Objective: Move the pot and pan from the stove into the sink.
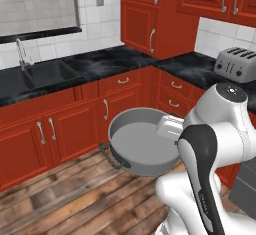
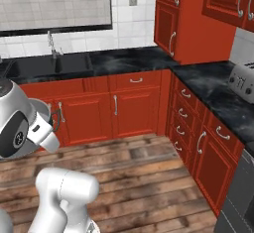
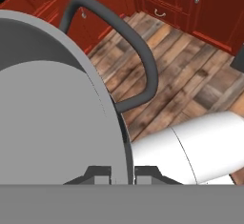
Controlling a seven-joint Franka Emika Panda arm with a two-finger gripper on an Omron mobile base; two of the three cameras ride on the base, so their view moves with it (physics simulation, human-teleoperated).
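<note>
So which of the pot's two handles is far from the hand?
The dark loop handle on the pot, out over the wooden floor; the hand pinches the rim opposite.

The pot (image 1: 140, 146) is in the air above the wooden floor (image 1: 75, 199), in front of the lower cabinets (image 1: 75, 124). The sink (image 1: 47, 74) is in the countertop (image 1: 115, 59) behind it to the left, and a toaster (image 1: 236, 64) stands on the countertop at the right.

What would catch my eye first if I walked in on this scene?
Probably the wide grey pot hanging in mid-air over the wooden floor, held by its rim in the white arm's gripper. Behind it run red cabinets under a dark marbled counter with a black sink beneath the window, and a silver toaster sits at the right.
</note>
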